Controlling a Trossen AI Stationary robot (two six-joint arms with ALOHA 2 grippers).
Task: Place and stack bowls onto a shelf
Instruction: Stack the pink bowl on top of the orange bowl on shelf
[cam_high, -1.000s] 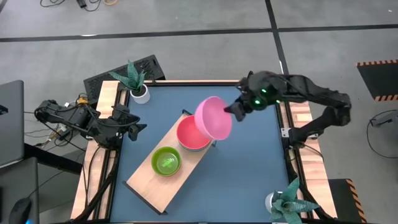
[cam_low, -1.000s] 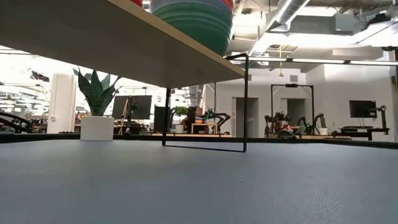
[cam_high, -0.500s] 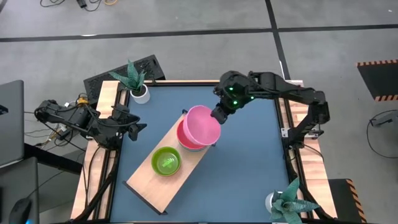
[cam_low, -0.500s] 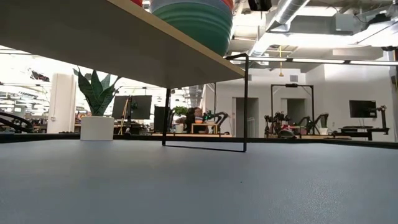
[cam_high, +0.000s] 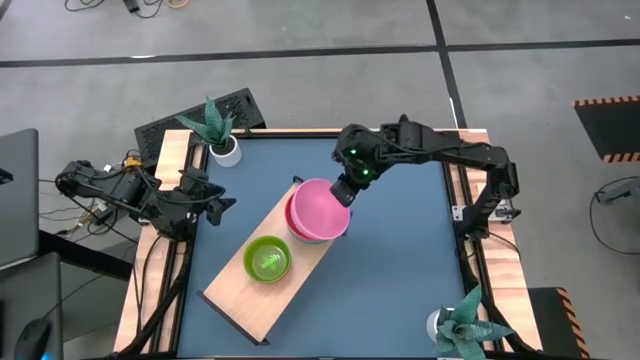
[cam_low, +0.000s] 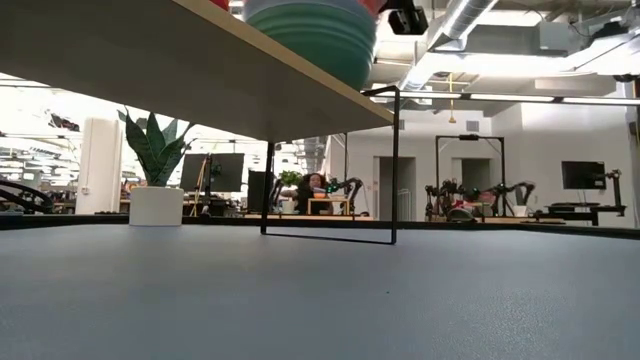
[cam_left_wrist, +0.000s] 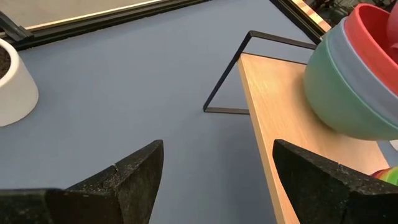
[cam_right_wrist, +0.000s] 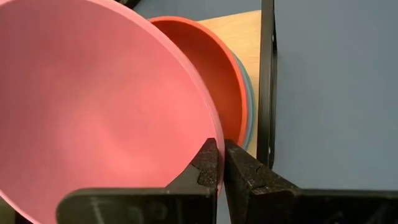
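The pink bowl (cam_high: 320, 205) is held by its rim, tilted just above the stack of bowls (cam_left_wrist: 348, 81) on the shelf (cam_high: 262, 262), pinched by the right gripper (cam_right_wrist: 217, 167). It should be levelled and centred before being released. The left gripper (cam_left_wrist: 214, 180) waits open beside the table's edge.

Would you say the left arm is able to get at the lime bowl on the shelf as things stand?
Probably yes. The left gripper is open at the table's left edge, and only bare tabletop lies between it and the lime bowl. The right gripper, holding the pink bowl, works farther along the shelf.
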